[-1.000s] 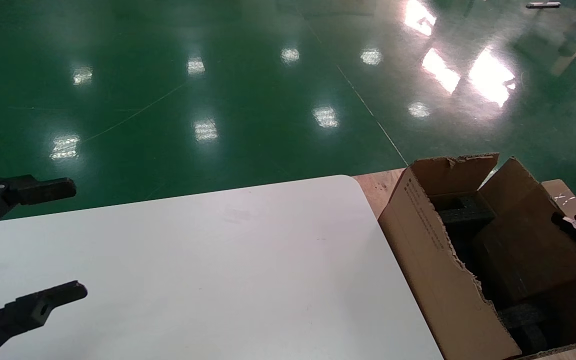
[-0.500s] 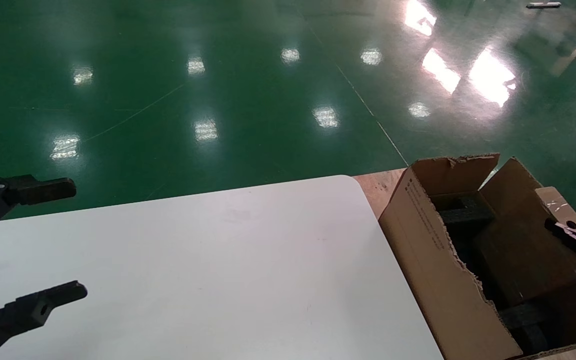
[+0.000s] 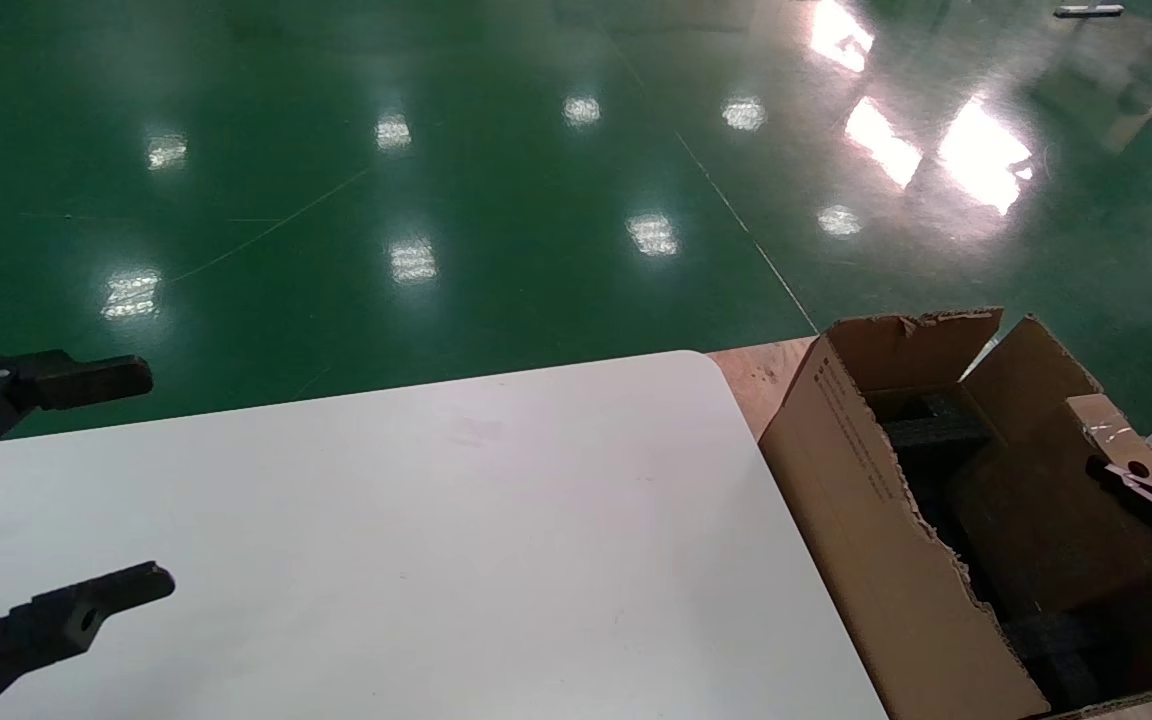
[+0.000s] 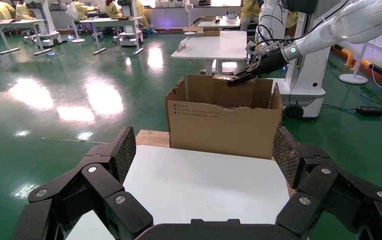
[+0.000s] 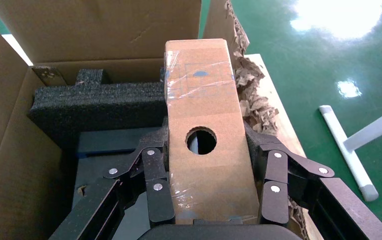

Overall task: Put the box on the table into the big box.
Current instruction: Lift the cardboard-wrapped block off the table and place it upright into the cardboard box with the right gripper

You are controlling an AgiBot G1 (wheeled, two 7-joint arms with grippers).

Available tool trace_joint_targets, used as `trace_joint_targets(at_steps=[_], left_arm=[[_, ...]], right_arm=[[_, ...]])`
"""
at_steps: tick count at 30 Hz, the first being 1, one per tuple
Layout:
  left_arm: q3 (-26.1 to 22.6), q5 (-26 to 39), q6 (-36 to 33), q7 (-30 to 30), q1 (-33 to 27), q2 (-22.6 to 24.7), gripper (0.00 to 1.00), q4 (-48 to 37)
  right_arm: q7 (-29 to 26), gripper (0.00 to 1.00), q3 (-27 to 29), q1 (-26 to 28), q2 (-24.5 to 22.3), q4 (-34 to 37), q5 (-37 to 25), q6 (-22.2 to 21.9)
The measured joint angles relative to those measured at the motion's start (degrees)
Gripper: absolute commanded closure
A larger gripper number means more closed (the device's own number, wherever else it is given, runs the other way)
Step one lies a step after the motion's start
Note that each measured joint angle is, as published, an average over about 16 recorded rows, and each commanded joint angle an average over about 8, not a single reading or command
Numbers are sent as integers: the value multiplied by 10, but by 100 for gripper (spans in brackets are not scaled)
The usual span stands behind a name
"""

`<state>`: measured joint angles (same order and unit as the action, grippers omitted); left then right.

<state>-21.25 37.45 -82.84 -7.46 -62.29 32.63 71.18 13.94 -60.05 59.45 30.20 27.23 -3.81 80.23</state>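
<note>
Box is sitting clamped in the right gripper, held over the open top of the big box at the right end of the table, not resting on anything I can see. Big box is standing on a wooden surface just right of the table's rounded far corner, torn flap edges up, black foam blocks inside along its far wall.

Table is sitting unchanged since a second ago. Big box looks unmoved too.

Right gripper is coming in from the right edge in the head view; its fingers are pressing both long sides of the box, round hole facing the wrist camera. Versus a second ago, the gripper is sitting slightly further left and lower, and the box's taped end is showing lower by the far-right flap.

Left gripper is parked over the table's left end, jaws wide apart, holding nothing, same spot as before.
</note>
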Motion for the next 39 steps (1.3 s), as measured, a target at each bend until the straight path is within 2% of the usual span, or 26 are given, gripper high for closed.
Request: trace_joint_targets(at_steps=[10,12,13,19,20,21,39], left_arm=[[0,0,0,0,0,0,0,0],[0,0,0,0,0,0,0,0],[0,0,0,0,0,0,0,0],[0,0,0,0,0,0,0,0],[0,0,0,0,0,0,0,0],[0,0,0,0,0,0,0,0],[0,0,0,0,0,0,0,0]], right_arm=[[0,100,11,-24,-5,-22,1,-11],[0,94,12,-27,-6,-26,1,-13],[0,84,12,-29,-6,-28,1,-13],[-1,11,13,-33,-9,-37,1,-17],[-1,3,13,-34,-9,-38,0,-17],[-1,0,13,-34,-10,-39,0,-18],[-1,0,11,-35,-10,-38,-5,-20]])
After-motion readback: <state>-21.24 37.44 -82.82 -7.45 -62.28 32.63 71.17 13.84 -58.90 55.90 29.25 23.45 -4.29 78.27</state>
